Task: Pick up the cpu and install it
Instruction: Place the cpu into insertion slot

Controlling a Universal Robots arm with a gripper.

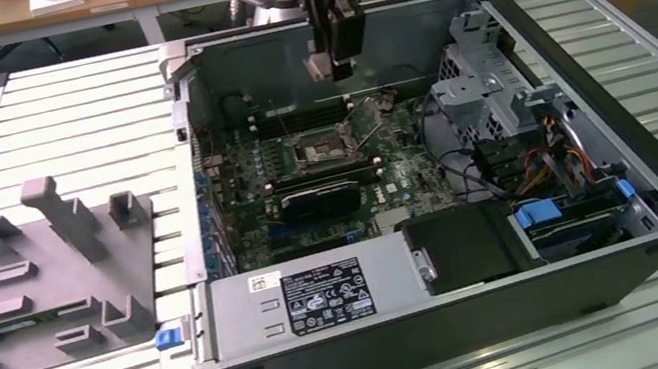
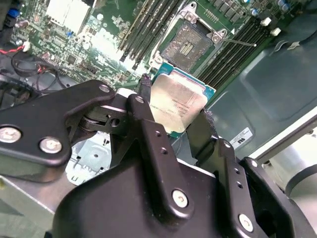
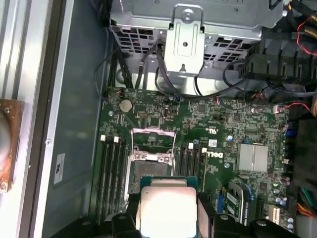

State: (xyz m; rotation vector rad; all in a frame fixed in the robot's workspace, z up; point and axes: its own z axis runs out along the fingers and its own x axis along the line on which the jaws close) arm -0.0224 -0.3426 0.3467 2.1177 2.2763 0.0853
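We find the gripper (image 1: 335, 64) hanging over the open computer case (image 1: 462, 323) with the cpu (image 1: 318, 66) clasped in its fingers.
The case lies on its side on a slatted table (image 1: 57, 100), and the pale cpu hangs in the air above its far half. Beneath it we make out the green motherboard (image 1: 247, 163) and its square socket (image 1: 320, 151). A grey fixture block (image 1: 49, 285) sits on the table just beside the case, on the exterior view's left.
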